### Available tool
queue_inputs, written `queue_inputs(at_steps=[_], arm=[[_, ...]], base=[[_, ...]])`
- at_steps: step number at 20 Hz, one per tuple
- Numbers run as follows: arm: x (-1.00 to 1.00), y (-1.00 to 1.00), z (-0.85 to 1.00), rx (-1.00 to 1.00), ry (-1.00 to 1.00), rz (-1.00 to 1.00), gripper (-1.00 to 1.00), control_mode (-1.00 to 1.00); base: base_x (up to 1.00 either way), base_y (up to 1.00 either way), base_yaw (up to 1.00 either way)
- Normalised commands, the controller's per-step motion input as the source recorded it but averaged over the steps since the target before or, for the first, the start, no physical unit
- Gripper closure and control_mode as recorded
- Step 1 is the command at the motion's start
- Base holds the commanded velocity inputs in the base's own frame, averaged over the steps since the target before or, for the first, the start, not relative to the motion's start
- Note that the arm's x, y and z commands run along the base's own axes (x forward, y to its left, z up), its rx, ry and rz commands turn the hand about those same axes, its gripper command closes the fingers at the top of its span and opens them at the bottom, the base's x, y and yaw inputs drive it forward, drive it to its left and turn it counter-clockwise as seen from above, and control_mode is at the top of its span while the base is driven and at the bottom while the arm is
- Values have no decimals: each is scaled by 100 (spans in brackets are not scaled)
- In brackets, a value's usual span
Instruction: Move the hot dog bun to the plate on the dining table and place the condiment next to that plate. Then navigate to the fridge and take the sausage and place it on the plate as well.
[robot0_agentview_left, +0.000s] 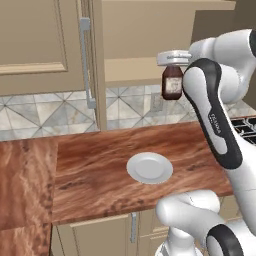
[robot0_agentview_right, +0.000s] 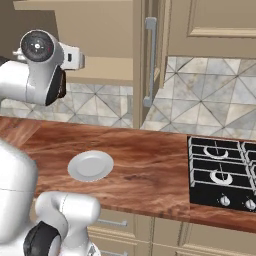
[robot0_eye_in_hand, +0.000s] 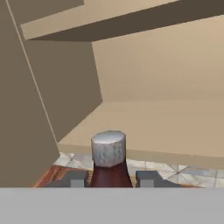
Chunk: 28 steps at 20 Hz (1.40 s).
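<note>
Condiment bottle (robot0_agentview_left: 172, 82) hangs upright in the gripper (robot0_eye_in_hand: 111, 178), well above the desk (robot0_agentview_left: 100, 170). Long axis vertical: grey cap (robot0_eye_in_hand: 108, 148) up, base down, pale label facing the left base cam. Jaws clenched on the maroon body just below the neck, one finger (robot0_eye_in_hand: 74, 178) each side, touching it; cap sticks out beyond the tips in hand view. White plate (robot0_agentview_left: 149, 167) sits flat on the wood desk, well below the jaws & apart from them. Open cabinet shelf (robot0_eye_in_hand: 166, 127) lies just ahead of the jaws.
</note>
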Motion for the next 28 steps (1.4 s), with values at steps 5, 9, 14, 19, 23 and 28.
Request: queue_inputs(at_steps=[5, 9, 14, 19, 23, 28], arm=[[-94, -2, -54, -7, 25, -5, 100, -100], [-45, 0, -61, -5, 17, -8, 100, -100], [-1, 0, -64, -3, 21, -11, 100, -100], [0, 0, -32, 0, 11, -2, 100, 100], [0, 0, 0, 0, 0, 0, 100, 100], [0, 0, 0, 0, 0, 0, 100, 100]], base=[[0, 0, 0], [0, 0, 0], [0, 0, 0], [-14, 0, 0], [-100, 0, -4], [-94, -21, -18]])
